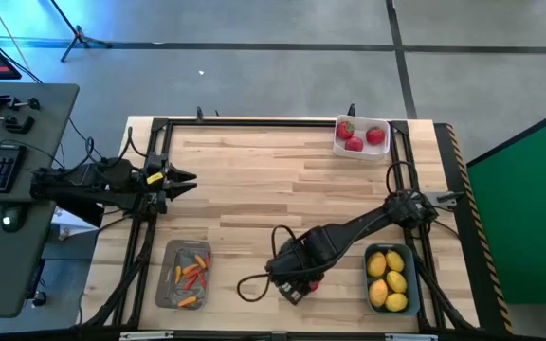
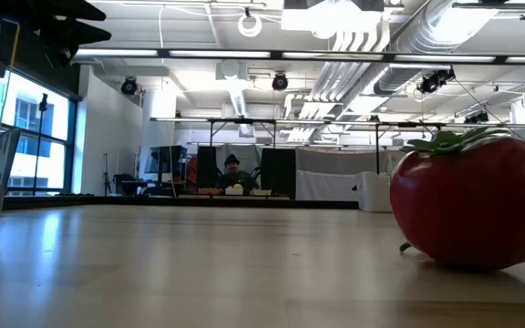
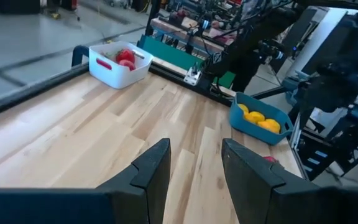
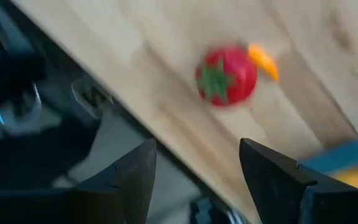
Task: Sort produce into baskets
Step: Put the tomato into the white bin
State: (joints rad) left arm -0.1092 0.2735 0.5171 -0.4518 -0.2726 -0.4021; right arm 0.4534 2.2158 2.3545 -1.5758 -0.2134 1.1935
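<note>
While your right gripper (image 4: 194, 180) hovers over the red fruit (image 4: 226, 75) lying on the table near the blue basket (image 1: 391, 277), jaws parted and empty, lower it, close, then carry the fruit to the white basket (image 1: 362, 137).

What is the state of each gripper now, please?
Left gripper: open, holding nothing, above the table's left side.
Right gripper: open, empty, above the red fruit near the blue basket.
</note>
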